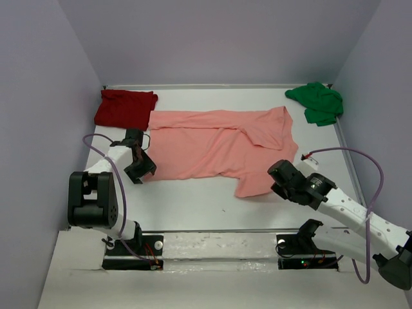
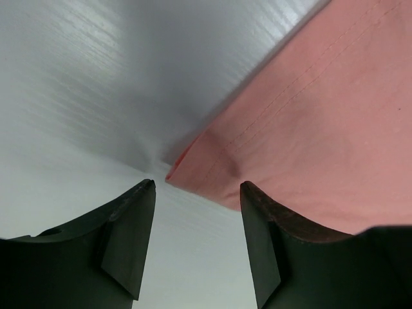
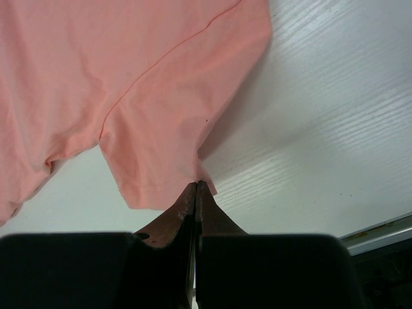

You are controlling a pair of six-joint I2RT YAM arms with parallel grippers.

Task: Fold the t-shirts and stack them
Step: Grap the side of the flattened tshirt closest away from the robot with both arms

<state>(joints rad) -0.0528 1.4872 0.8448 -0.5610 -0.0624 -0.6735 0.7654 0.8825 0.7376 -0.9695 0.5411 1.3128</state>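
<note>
The salmon-pink t-shirt point(image 1: 219, 145) lies spread across the middle of the table, its back side folded over. My left gripper point(image 1: 143, 168) is open at the shirt's near left corner point(image 2: 183, 168); the corner lies just ahead of the gap, and the right finger point(image 2: 270, 225) lies over the cloth edge. My right gripper point(image 1: 275, 187) is shut on the shirt's sleeve edge point(image 3: 201, 177) at the near right. The dark red t-shirt point(image 1: 124, 107) lies folded at the back left. The bright green t-shirt point(image 1: 317, 102) lies crumpled at the back right.
Grey walls close in the white table point(image 1: 193, 206) at the back and both sides. The arm bases and cables point(image 1: 360, 193) sit at the near edge. A metal rail point(image 3: 380, 232) shows at the right wrist view's lower right.
</note>
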